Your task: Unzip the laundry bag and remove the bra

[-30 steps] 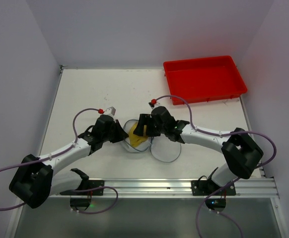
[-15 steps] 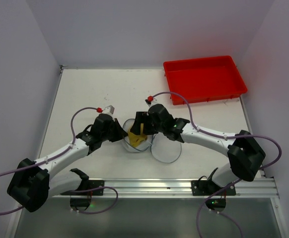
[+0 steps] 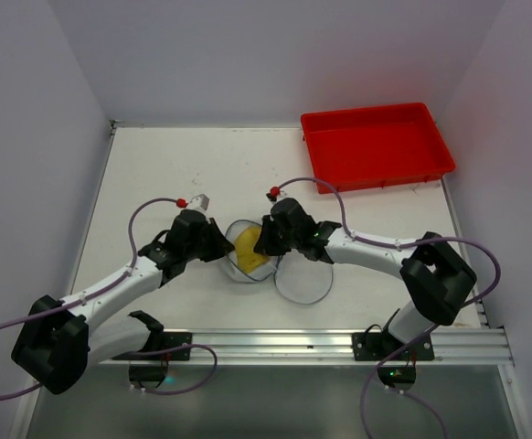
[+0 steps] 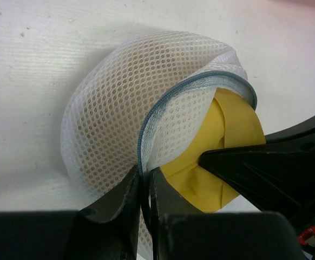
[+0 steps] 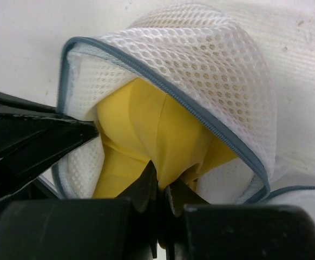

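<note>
The laundry bag [image 3: 239, 240] lies mid-table, a white mesh pouch with a blue-grey zipper band, unzipped. One disc half [image 3: 304, 280] is flopped flat to the right. A yellow bra [image 3: 250, 251] sits bunched in the opening. My left gripper [image 4: 145, 181] is shut on the bag's [image 4: 114, 108] zipper edge from the left, holding that rim up. From the right, my right gripper [image 5: 162, 187] is shut on a fold of the bra [image 5: 146, 124], just inside the mesh hood [image 5: 217, 65]. Most of the bra [image 4: 230, 135] is still within the bag.
A red rectangular tray [image 3: 376, 146] stands at the back right. An aluminium rail [image 3: 339, 343] runs along the near edge by the arm bases. Grey walls close off both sides and the back.
My right gripper has pushed a little further left into the bag's mouth and closed on the yellow bra. The left gripper keeps its hold on the zipper edge and has barely moved.
</note>
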### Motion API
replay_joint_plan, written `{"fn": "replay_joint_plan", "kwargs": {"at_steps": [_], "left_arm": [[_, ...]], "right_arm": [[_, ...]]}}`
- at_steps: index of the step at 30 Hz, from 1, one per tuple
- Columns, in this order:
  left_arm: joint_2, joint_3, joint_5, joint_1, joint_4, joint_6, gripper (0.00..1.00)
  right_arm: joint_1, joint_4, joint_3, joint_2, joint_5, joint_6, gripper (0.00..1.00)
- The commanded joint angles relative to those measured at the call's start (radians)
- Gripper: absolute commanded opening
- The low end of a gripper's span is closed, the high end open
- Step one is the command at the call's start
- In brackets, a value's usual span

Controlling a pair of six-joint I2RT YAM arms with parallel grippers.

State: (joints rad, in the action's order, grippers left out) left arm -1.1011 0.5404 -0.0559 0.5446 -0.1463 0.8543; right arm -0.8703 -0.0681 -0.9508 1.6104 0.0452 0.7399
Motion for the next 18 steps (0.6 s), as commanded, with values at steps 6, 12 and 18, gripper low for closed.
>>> {"fn": "replay_joint_plan", "kwargs": {"at_steps": [6, 12, 18], "left_arm": [[0.001, 0.029, 0.025, -0.061, -0.038, 0.002, 0.16], [-0.022, 0.069, 0.028, -0.092, -0.088, -0.041, 0.16], [-0.023, 0.058, -0.019, -0.090, -0.066, -0.037, 0.15]], "right_arm": [[0.013, 0.038, 0.010, -0.259, 0.143, -0.135, 0.00], [0.057, 0.030, 0.027, -0.421, 0.401, -0.203, 0.00], [0.089, 0.141, -0.040, -0.451, 0.554, -0.165, 0.00]]}}
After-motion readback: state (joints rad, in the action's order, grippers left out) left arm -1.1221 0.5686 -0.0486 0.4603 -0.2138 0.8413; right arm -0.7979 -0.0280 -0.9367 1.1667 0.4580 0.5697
